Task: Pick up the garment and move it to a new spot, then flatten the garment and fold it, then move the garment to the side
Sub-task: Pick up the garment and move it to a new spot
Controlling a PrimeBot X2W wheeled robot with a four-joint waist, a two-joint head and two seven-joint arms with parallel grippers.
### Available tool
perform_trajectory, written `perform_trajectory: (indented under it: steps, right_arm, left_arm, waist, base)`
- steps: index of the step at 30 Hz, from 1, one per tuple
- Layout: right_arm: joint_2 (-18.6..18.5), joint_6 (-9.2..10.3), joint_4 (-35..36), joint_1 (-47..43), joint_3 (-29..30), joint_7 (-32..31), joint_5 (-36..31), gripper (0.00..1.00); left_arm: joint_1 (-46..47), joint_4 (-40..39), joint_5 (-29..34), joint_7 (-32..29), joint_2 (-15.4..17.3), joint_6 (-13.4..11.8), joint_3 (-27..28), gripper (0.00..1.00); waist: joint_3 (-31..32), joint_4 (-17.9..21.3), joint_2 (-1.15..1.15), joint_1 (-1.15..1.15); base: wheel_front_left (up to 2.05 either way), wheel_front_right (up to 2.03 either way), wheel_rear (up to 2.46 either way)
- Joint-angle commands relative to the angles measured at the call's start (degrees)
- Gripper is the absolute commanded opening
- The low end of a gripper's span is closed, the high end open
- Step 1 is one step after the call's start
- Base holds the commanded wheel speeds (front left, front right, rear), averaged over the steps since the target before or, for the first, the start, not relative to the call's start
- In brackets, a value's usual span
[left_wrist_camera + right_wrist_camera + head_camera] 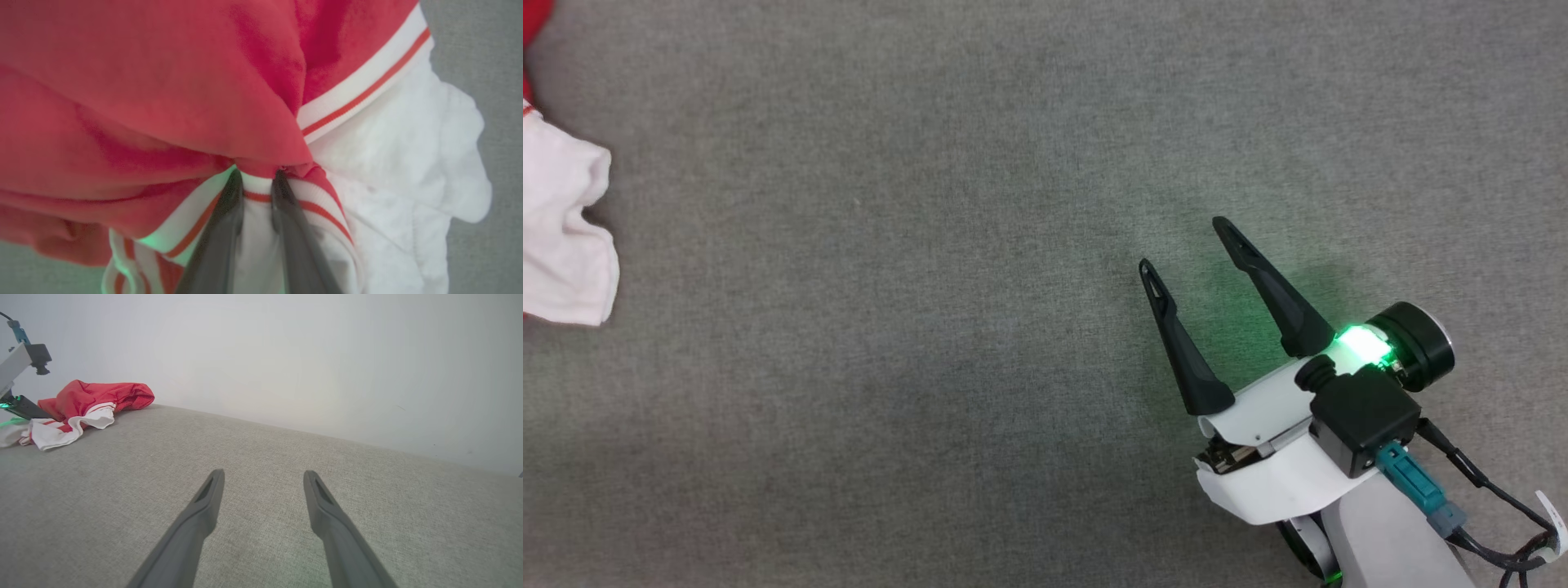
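Garment (564, 237) runs off head view's edge; left jaws clench its striped trim (256, 195); right jaws, released, sit well apart.

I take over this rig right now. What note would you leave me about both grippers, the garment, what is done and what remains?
Left gripper: shut on the garment, pinching its striped trim.
Right gripper: open, empty, above the grey surface.
Garment: a crumpled heap at the robot's far left, lying on the surface.
Done: the grasp only.
Left: lift and move it, flatten, fold, set it aside.
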State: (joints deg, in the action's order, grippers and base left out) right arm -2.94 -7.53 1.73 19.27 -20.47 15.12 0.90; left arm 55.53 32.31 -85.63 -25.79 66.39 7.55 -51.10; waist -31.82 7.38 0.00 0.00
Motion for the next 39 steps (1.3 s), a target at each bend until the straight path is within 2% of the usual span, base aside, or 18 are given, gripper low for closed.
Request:
perform_trajectory:
  steps: [1,8,14,18,24,28,35,37,39]
  right_arm:
    - [0.07,0.08,-0.36,0.06,0.1,0.06,0.01,1.0]
    - [0.1,0.08,-2.83,-0.86,1.38,0.05,2.02,1.0]
    - [0.08,0.08,-2.96,-3.07,4.14,0.06,4.35,1.0]
    - [0.08,0.08,-1.67,-5.04,6.06,0.05,5.89,1.0]
    - [0.09,0.08,1.9,-7.67,7.9,0.05,8.44,1.0]
    - [0.12,0.08,4.66,-9.08,8.33,0.05,10.92,1.0]
    - [0.12,0.08,8.7,-11.54,8.85,0.06,15.15,1.0]
    - [0.15,0.08,9.57,-12.36,9.21,0.06,16.29,1.0]
    - [0.15,0.08,10.23,-13.2,9.11,0.06,17.45,1.0]
  left_arm:
    - [-1.36,-0.83,0.67,0.97,-5.02,-0.11,-1.93,0.0]
    - [2.15,-4.26,0.71,8.71,-3.21,-0.09,-1.2,0.0]
    - [3.57,-12.27,-4.58,6.71,-4.66,-0.08,0.13,0.0]
    - [3.72,-20.34,-6.5,5.7,-5.64,-0.08,1.05,0.0]
    - [4.23,-29.54,-5.37,4.21,-7.33,-0.08,0.68,0.0]
    - [5.44,-32.31,-4.19,2.99,-10.0,-0.07,-0.43,0.0]
    - [8.59,-29.48,-2.39,0.52,-18.66,-1.29,-3.2,0.0]
    - [9.11,-29.12,-1.92,0.62,-20.4,-2.0,-3.6,0.0]
    - [9.34,-28.74,-0.04,0.18,-20.76,-2.54,-4.84,0.0]
  waist:
    - [2.38,-1.13,0.0,0.0]
    - [9.58,-2.71,0.0,0.0]
    - [13.14,-2.6,0.0,0.0]
    - [13.28,-0.97,0.0,0.0]
    - [11.19,4.18,0.0,0.0]
    - [8.91,8.77,0.0,0.0]
    - [5.69,16.49,0.0,0.0]
    - [5.09,18.28,0.0,0.0]
    - [4.46,19.94,0.0,0.0]
  base:
    - [0.0,0.0,0.0]
    - [0.0,0.0,0.0]
    - [0.0,0.0,0.0]
    - [0.0,0.0,0.0]
    - [0.0,0.0,0.0]
    - [0.0,0.0,0.0]
    - [0.0,0.0,0.0]
    - [0.0,0.0,0.0]
    - [0.0,0.0,0.0]
